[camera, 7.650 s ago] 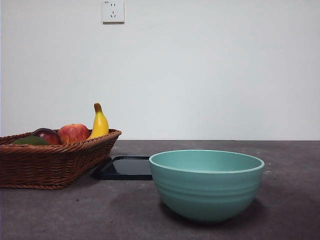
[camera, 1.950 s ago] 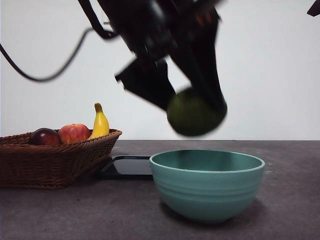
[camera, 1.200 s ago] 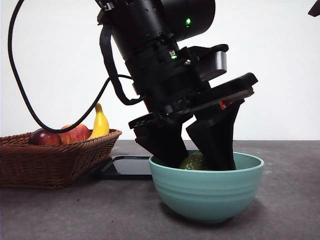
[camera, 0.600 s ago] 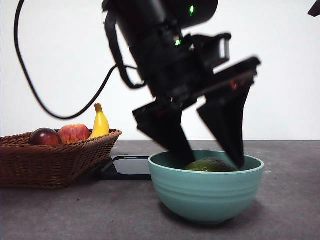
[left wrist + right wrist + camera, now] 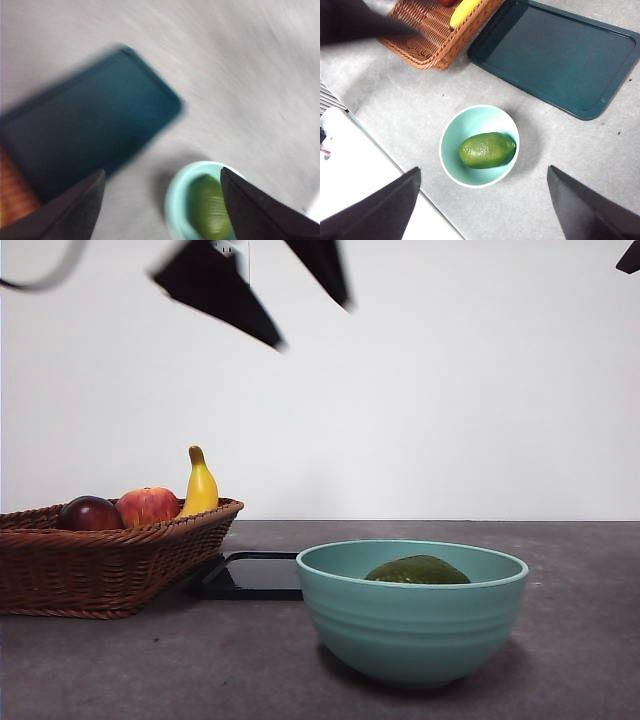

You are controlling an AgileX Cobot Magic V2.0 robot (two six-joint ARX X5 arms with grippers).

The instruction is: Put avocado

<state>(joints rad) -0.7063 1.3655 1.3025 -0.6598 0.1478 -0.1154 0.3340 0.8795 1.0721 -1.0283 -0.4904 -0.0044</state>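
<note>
The olive-green avocado (image 5: 417, 571) (image 5: 486, 149) (image 5: 210, 207) lies on its side inside the teal bowl (image 5: 412, 625) (image 5: 449, 161) (image 5: 172, 200), with nothing touching it. My left gripper (image 5: 312, 325) (image 5: 162, 171) hangs open and empty high above the table, up and to the left of the bowl; its picture is motion-blurred. The right gripper (image 5: 484, 169) is open and empty far above the bowl, and shows only as a black tip (image 5: 630, 255) at the front view's top right corner.
A wicker basket (image 5: 100, 565) (image 5: 435, 35) on the left holds a banana (image 5: 199, 485) (image 5: 464, 10), a red apple (image 5: 146, 506) and a dark maroon fruit (image 5: 90, 512). A dark flat tray (image 5: 250, 575) (image 5: 560, 55) (image 5: 85, 125) lies behind, between basket and bowl.
The left gripper, open in the bowl around the avocado half a second ago, has risen up and to the left. The avocado stays lying in the bowl.
</note>
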